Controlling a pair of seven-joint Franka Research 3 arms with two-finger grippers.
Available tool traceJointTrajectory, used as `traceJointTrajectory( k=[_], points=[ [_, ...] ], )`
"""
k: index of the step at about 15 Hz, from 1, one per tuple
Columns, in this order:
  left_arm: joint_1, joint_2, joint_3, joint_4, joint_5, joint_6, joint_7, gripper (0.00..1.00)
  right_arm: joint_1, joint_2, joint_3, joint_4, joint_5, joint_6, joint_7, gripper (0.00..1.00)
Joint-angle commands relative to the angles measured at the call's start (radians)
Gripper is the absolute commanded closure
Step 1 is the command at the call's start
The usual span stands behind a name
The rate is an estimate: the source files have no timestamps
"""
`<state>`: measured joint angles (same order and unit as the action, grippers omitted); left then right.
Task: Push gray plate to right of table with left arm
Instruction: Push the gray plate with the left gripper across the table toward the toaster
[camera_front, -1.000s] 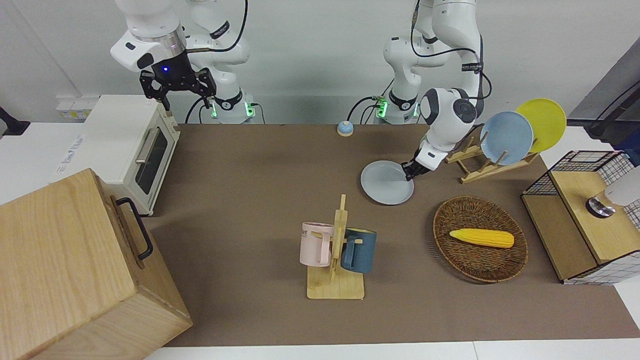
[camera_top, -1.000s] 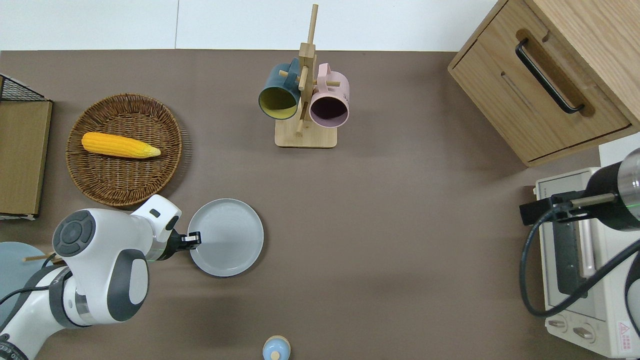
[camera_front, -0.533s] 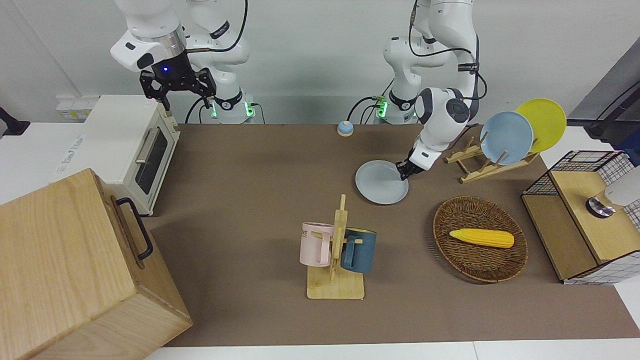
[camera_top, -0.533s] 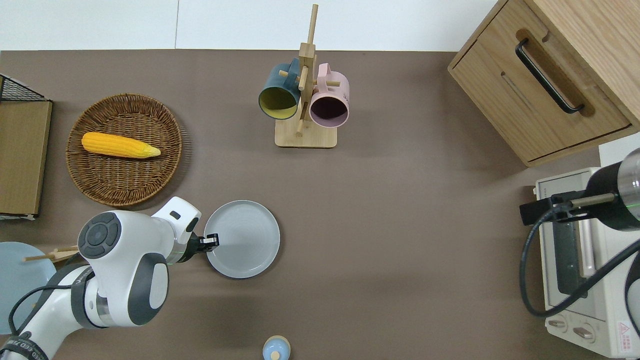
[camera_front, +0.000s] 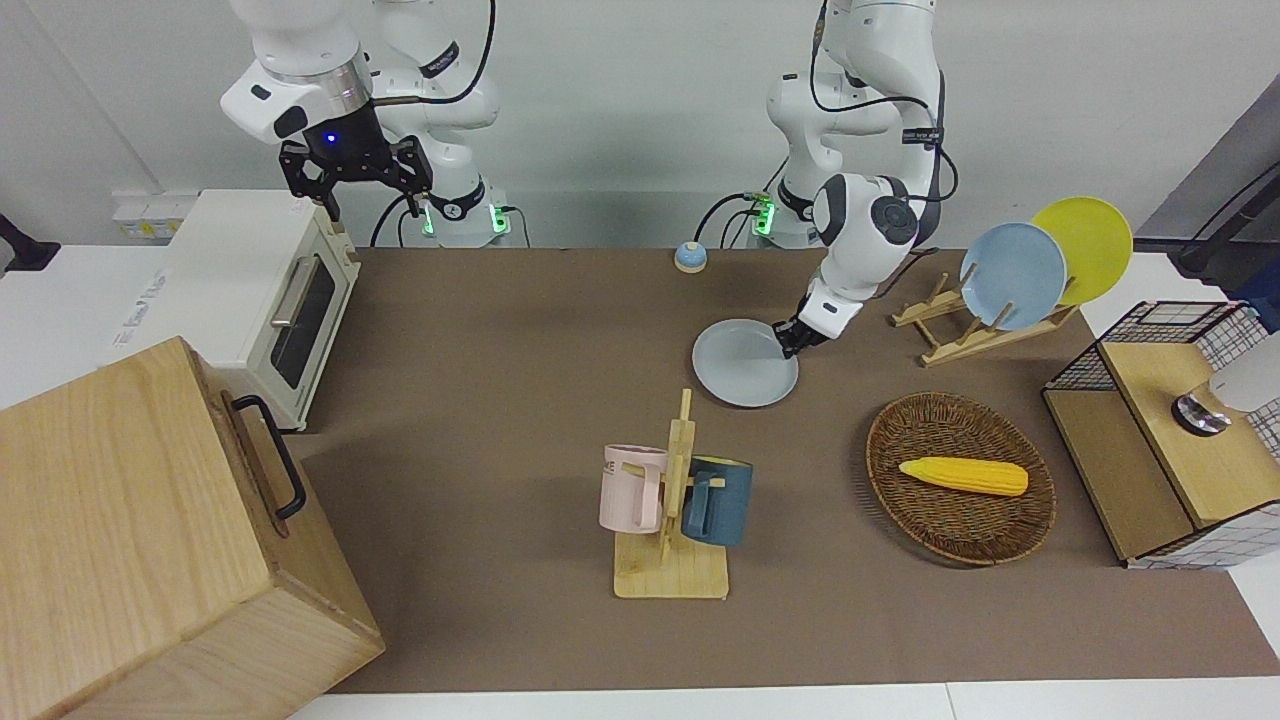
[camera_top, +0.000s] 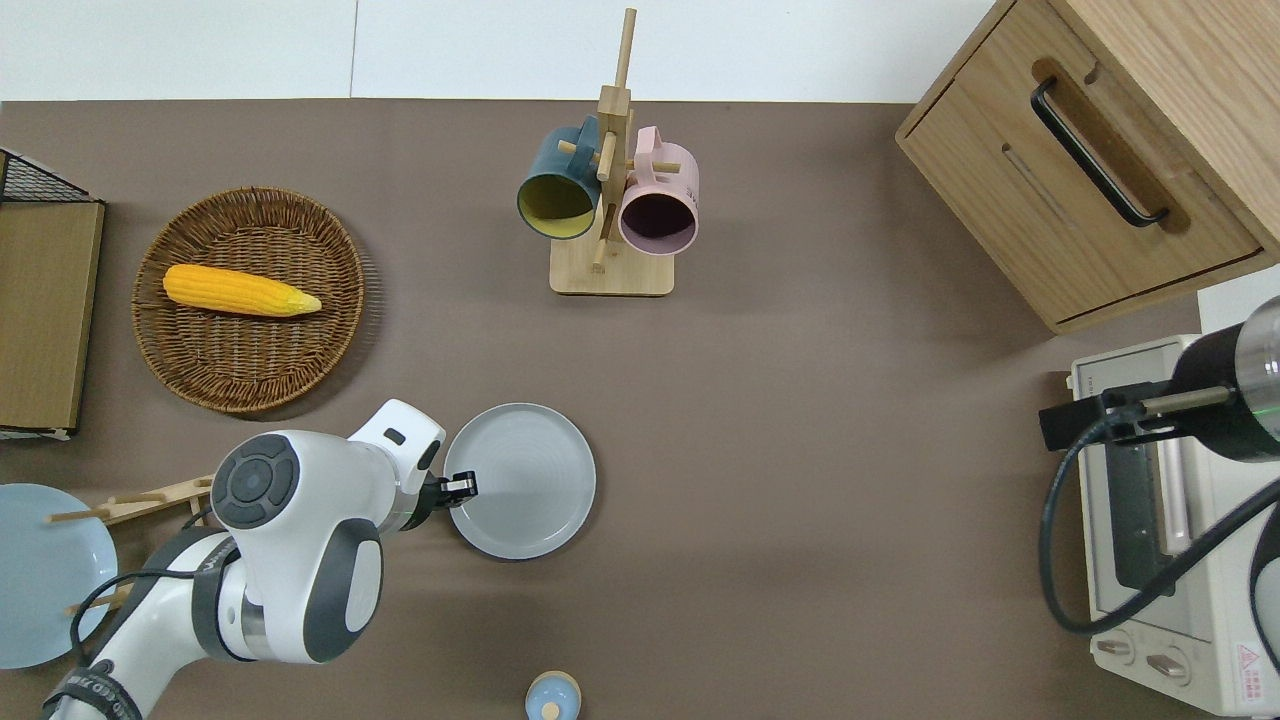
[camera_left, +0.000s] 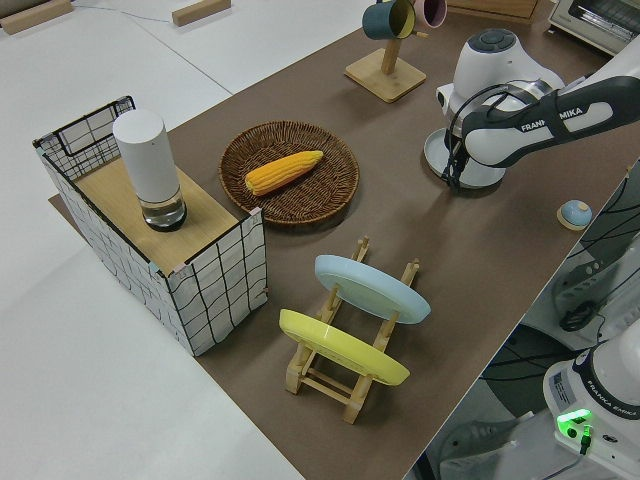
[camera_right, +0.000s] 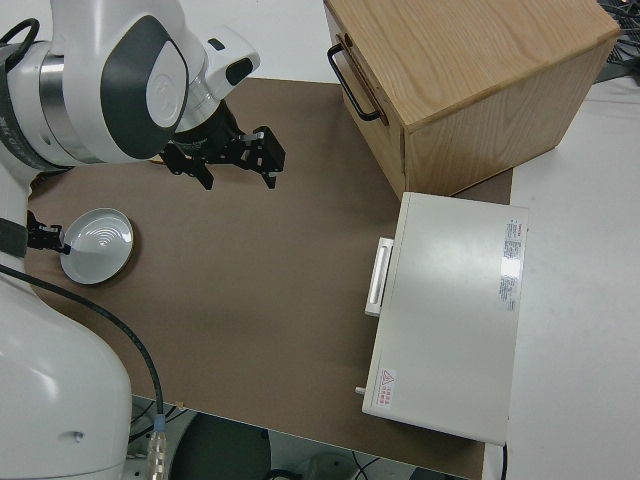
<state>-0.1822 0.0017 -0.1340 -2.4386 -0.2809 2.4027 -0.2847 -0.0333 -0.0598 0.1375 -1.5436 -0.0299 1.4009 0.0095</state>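
Pale gray-blue and round, the shallow plate (camera_front: 745, 363) lies flat in the front view on the matte brown tabletop (camera_front: 500, 350), nearer to the robots than the wooden mug rack (camera_front: 672, 520), with the left arm's black two-finger tool (camera_front: 786, 343) set on its rim toward the left arm's end. Overhead, that left tool (camera_top: 462, 486) touches the plate's (camera_top: 530, 480) edge, its fingers narrow; I cannot tell whether they pinch the rim. In the right side view the parked right arm's tool (camera_right: 235, 160) hangs with fingers spread wide.
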Motion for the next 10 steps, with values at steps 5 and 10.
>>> traceJointTrajectory(
  k=[5,10],
  points=[
    [-0.069,0.037,-0.027,0.003,-0.018,0.042,-0.067,1.0,-0.024,-0.009,0.019,0.0,-0.008,-0.014,-0.008,0.005],
    [-0.103,0.043,-0.027,0.019,-0.018,0.047,-0.086,1.0,-0.024,-0.009,0.019,0.0,-0.008,-0.014,-0.008,0.005]
  ],
)
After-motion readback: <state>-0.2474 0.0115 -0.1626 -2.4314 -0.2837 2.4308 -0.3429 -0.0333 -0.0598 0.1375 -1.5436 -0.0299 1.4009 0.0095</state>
